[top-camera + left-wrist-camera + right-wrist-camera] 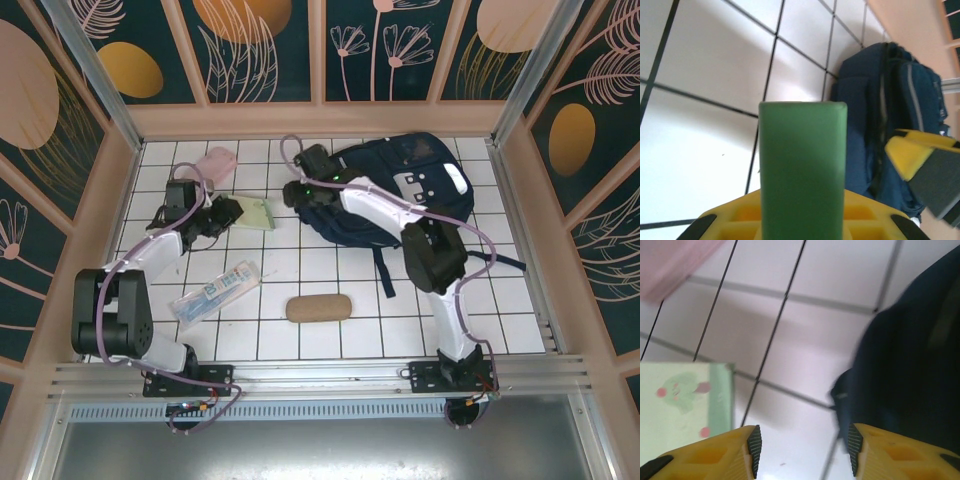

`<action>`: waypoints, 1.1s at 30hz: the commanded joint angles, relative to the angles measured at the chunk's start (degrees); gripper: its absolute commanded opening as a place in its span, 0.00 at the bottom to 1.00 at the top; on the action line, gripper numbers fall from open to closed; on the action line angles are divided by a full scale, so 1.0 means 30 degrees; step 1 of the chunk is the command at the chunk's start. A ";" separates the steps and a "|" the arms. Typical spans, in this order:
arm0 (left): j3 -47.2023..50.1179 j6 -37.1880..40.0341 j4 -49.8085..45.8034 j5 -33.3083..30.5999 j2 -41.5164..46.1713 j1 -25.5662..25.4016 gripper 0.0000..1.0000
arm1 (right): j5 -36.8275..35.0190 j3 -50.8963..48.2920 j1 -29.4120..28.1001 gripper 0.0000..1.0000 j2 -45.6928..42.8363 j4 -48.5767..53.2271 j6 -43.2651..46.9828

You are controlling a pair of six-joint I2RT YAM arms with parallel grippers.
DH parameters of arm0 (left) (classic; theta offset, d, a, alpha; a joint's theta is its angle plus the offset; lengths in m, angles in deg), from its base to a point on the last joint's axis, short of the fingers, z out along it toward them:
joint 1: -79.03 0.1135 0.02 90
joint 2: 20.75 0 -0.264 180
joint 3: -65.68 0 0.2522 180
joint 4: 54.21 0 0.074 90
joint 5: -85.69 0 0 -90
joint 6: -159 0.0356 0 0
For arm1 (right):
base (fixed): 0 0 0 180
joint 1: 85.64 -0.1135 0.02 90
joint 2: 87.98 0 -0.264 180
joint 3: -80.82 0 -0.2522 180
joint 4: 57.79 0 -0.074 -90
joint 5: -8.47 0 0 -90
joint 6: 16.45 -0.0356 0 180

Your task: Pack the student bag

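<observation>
The student bag, a large navy backpack, lies at the back right of the tiled table. It also shows on the right in the left wrist view and in the right wrist view. My left gripper is shut on a pale green notebook, left of the bag. My right gripper stands open at the bag's left edge, nothing between its pads. The notebook lies to its left.
A pink pouch lies at the back left. A clear packet of pens and a brown pencil case lie nearer the front. Wooden walls ring the table.
</observation>
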 commanded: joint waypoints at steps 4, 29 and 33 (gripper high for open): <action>-0.0830 -0.0797 0.0996 0.0942 0.0830 -0.0089 0.02 | -0.4181 -0.0155 0.1329 0.53 -0.0923 0.2558 0.2901; 0.0887 -0.8245 1.1451 0.0865 -0.0612 -0.2677 0.00 | -0.5348 0.0976 0.2344 0.00 -0.3626 0.2088 0.3765; -0.0339 -0.9677 1.3125 -0.0204 -0.2281 -0.4365 0.00 | -0.3821 0.1390 0.3294 0.00 -0.4891 0.1683 0.3553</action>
